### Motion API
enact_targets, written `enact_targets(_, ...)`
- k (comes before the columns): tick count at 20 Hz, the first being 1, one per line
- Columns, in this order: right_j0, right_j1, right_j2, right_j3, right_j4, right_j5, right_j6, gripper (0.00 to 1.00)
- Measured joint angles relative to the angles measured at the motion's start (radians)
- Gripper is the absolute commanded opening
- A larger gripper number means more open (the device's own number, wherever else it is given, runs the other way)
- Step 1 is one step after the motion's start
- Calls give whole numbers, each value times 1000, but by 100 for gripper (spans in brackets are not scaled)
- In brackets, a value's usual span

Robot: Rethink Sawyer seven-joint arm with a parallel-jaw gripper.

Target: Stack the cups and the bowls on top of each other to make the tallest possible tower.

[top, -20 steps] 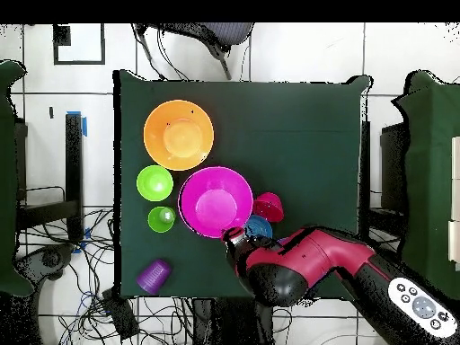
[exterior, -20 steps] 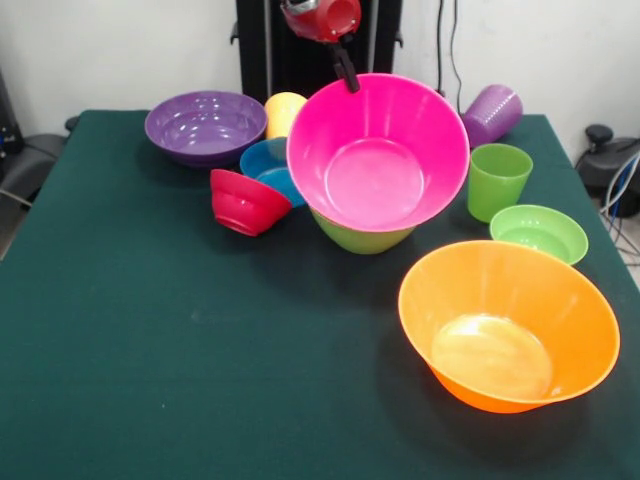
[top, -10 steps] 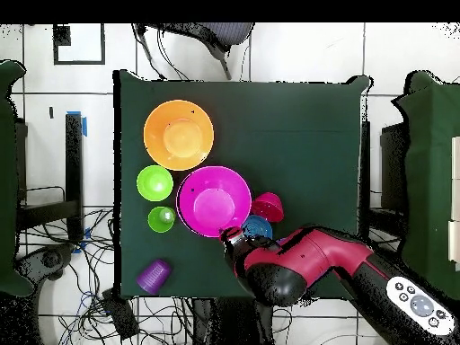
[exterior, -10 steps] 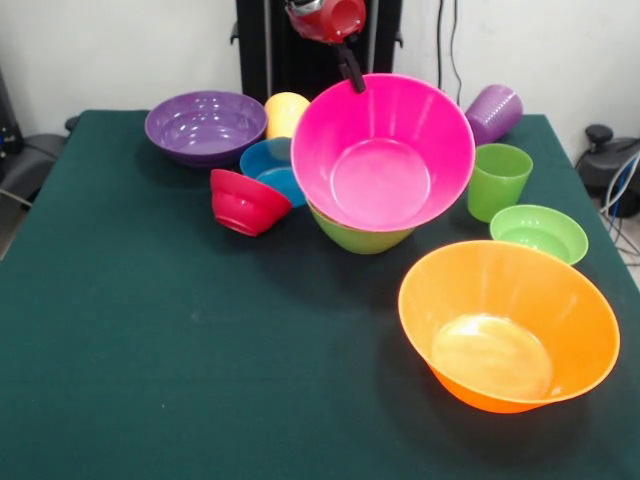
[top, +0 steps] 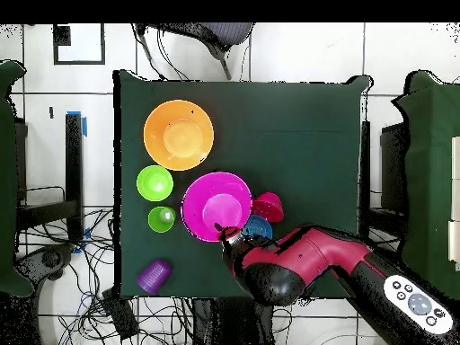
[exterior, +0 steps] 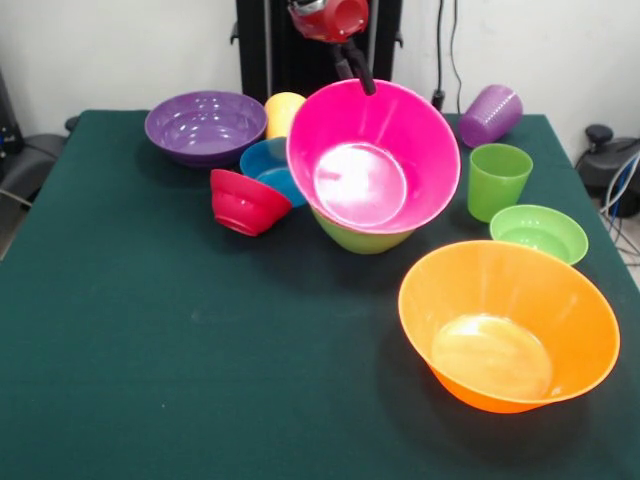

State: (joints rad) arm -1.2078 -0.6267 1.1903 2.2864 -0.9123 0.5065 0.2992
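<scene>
Up top, gripper (exterior: 357, 72) at far rim of pink bowl (exterior: 375, 160), jaws open. Tilted steeply, open side facing front, resting in green bowl (exterior: 362, 238) beneath. Just beside: red bowl (exterior: 244, 202), blue bowl (exterior: 270, 168). Nearer front, orange bowl (exterior: 507, 335), upright on green table (exterior: 180, 360).

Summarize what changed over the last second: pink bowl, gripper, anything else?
The gripper has opened at the pink bowl's far rim. The bowl has tipped further, its opening now facing more toward the green cup; it still sits over the green bowl. Nothing else moved.
</scene>
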Motion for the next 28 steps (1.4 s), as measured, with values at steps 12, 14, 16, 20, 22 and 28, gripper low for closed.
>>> enact_targets(12,36,-14,0,0,0,0,0,100)
enact_targets(14,37,-19,0,0,0,0,0,100)
enact_targets(16,37,-28,0,0,0,0,0,100)
enact_targets(20,47,-44,-23,-1,-1,0,0,100)
enact_targets(22,54,-54,-38,-2,-1,4,0,100)
enact_targets(28,93,-93,-115,-19,-26,81,0,100)
